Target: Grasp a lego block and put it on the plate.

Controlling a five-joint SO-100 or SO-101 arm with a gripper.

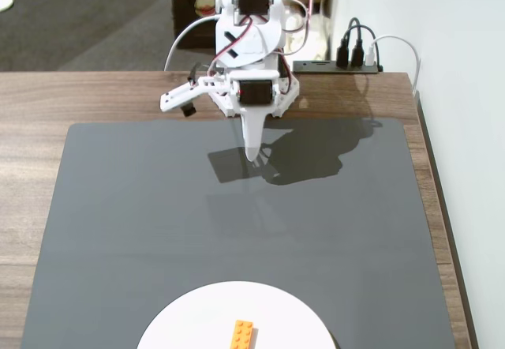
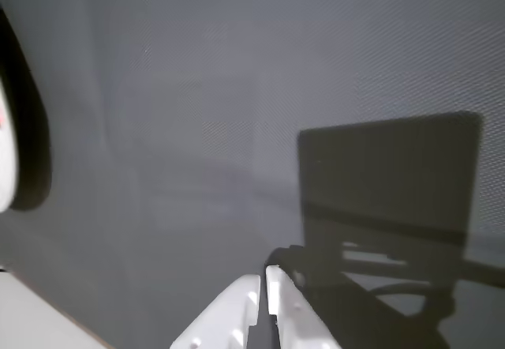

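Observation:
The orange lego block (image 1: 243, 335) lies on the white plate (image 1: 189, 325) at the bottom edge of the fixed view, near the plate's middle. My white gripper (image 1: 252, 155) hangs at the far end of the grey mat, close to the arm's base and far from the plate. Its tip points down just above the mat. In the wrist view the two white fingers (image 2: 263, 279) stand together with nothing between them, over bare mat. The plate's edge shows at the left of the wrist view.
The dark grey mat (image 1: 158, 223) covers most of the wooden table (image 1: 31, 104). The arm's base (image 1: 248, 41) stands at the back. A power strip with cables (image 1: 339, 65) sits at the back right. The table's right edge runs beside a white wall.

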